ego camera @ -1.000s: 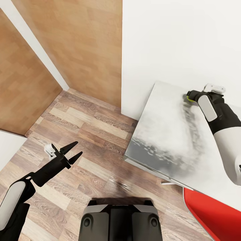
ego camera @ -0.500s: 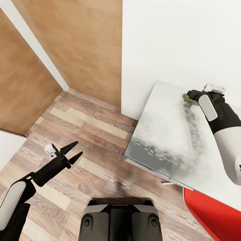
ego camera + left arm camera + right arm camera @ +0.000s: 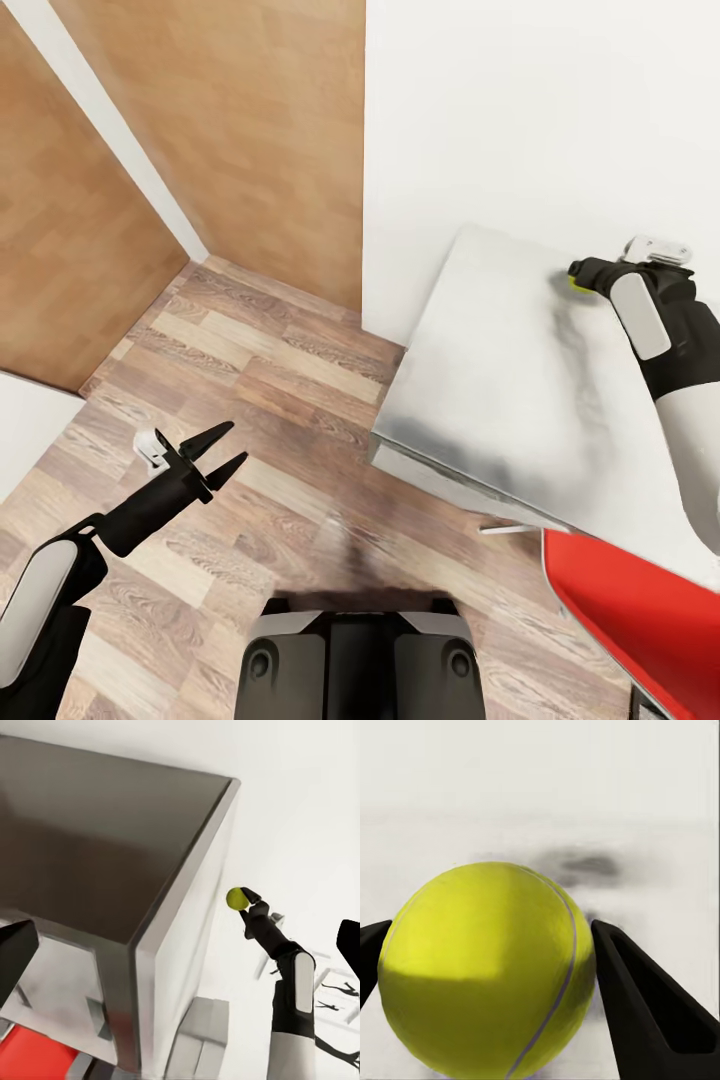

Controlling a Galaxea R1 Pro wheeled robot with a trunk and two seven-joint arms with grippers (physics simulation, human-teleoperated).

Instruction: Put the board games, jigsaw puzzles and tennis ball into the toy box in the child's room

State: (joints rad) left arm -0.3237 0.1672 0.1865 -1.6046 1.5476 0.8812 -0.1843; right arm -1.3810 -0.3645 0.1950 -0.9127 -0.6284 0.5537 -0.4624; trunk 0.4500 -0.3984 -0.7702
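**A:** Where is the tennis ball?

**B:** Between the right gripper's two dark fingers, one pressed on each side of it. The gripper is pinching the ball, and the head view shows a sliver of yellow-green at its tip, over the far part of the table, near the white wall.

**A:** Is it lifted?

**B:** Seen from the left wrist, the ball hangs in the air off the table's corner, so I judge it clear of the top. How far clear, I cannot tell.

**A:** And the left gripper?

**B:** Its fingers are spread, with nothing between them, low over the wood floor and well apart from the table.

**A:** The toy box?

**B:** Not something I can place from here. A red chair sits just beside the table's near edge, close to the robot's base.

**A:** So how should the carry go?

**B:** Hold the pinch steady; a round ball can squirt out if the grip loosens or the wrist jerks. Carry it level and high enough to pass over the box rim, turn the base slowly to clear the chair, and release only once the ball is above the box's inside.
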